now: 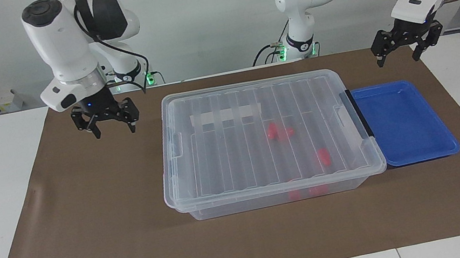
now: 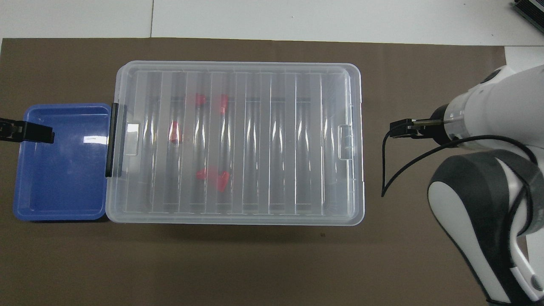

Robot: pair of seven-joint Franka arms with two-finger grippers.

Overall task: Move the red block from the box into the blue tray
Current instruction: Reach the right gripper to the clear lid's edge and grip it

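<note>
- Left gripper point(image 1: 404, 55): we see it raised over the mat beside the blue tray point(image 1: 404, 124), at the left arm's end of the box point(image 1: 267, 139); fingers spread, holding nothing.
- Right gripper point(image 1: 112, 127): we note it raised over the brown mat point(image 1: 110, 226) at the right arm's end of the box, fingers apart, empty.
- Box: lid on, black handle point(image 1: 359, 113) touching the tray.
- Red block: we see several red pieces point(image 1: 280, 132) inside the box under the lid; we cannot tell which is the block.
- Tray holds nothing.
</note>
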